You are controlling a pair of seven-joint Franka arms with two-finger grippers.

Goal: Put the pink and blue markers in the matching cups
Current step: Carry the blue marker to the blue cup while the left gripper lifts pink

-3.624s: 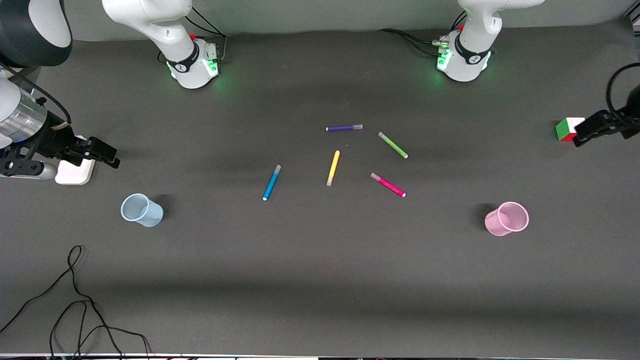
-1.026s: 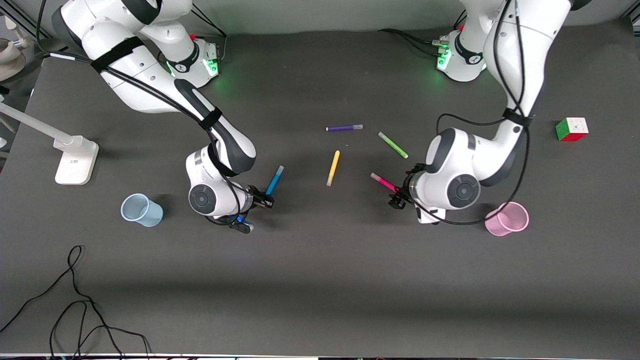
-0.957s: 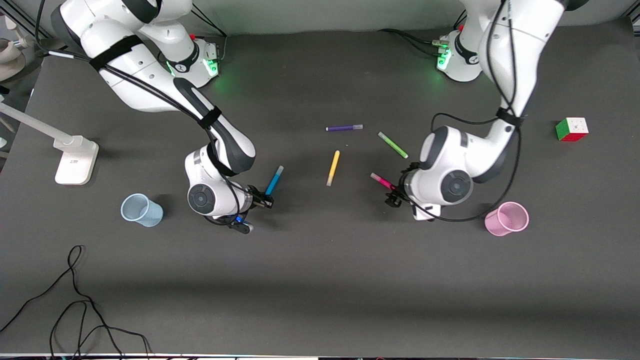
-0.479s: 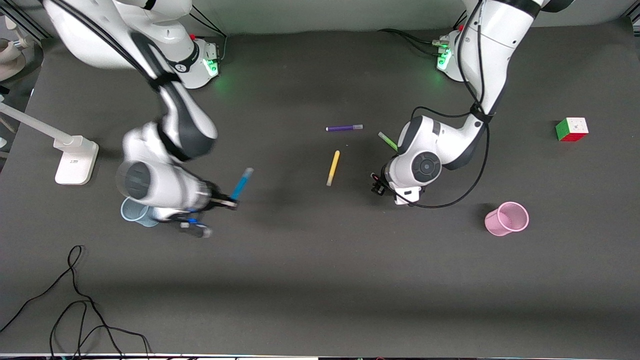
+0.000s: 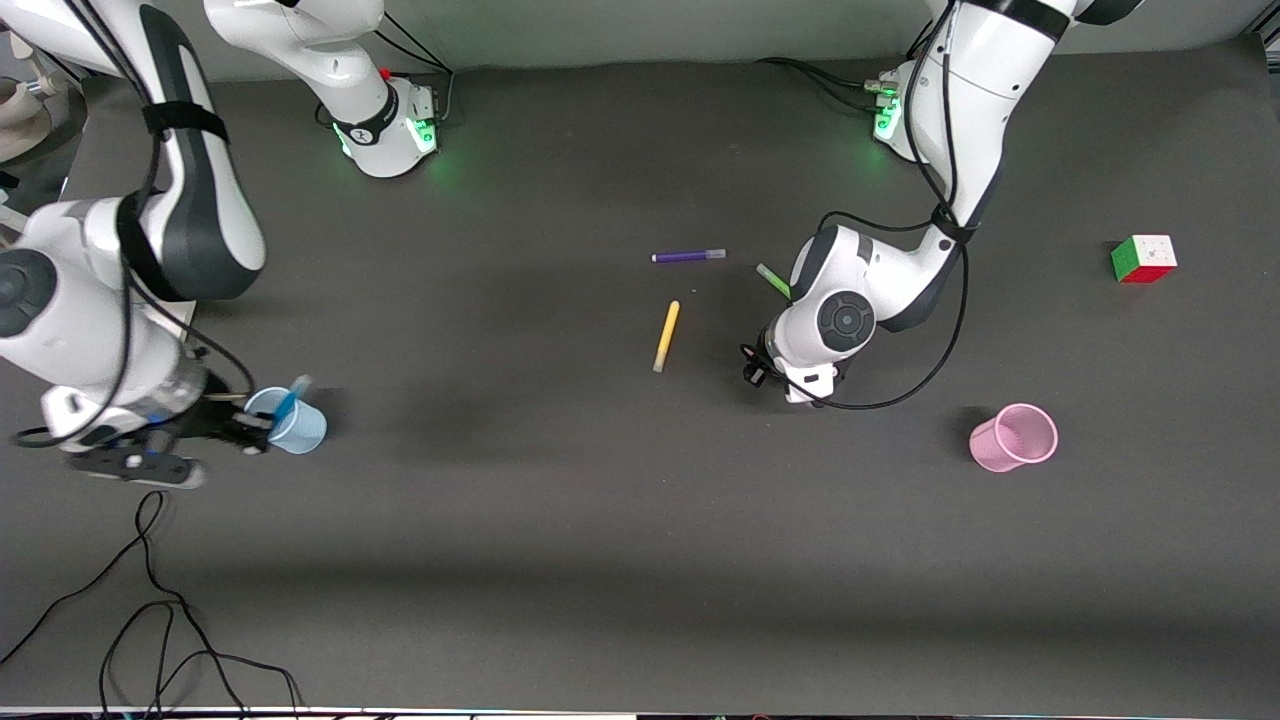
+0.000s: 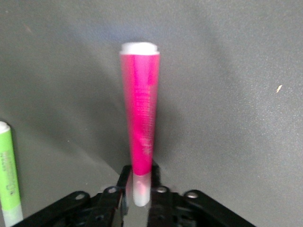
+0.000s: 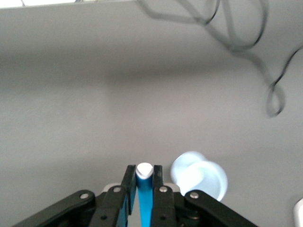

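Observation:
My right gripper point(image 5: 262, 432) is shut on the blue marker point(image 5: 293, 395) and holds it tilted over the rim of the pale blue cup point(image 5: 300, 430). In the right wrist view, the blue marker point(image 7: 144, 201) sits between my right gripper's point(image 7: 144, 168) fingers, with the blue cup point(image 7: 199, 177) beside them. My left gripper point(image 5: 752, 368) is low at the table, closing on the pale cap end of the pink marker point(image 6: 142, 123); its own point in the wrist view is point(image 6: 141, 171). The arm hides that marker in the front view. The pale pink cup point(image 5: 1013, 437) stands toward the left arm's end.
A yellow marker point(image 5: 666, 336) and a purple marker point(image 5: 688, 256) lie mid-table. A green marker point(image 5: 771, 279) is partly hidden by the left arm and shows beside the pink one point(image 6: 9, 170). A colour cube point(image 5: 1143, 258) sits at the left arm's end. Black cables point(image 5: 150, 600) lie near the front edge.
My right gripper has carried the blue marker from mid-table to over the blue cup. My left gripper has shifted along the pink marker to its cap end.

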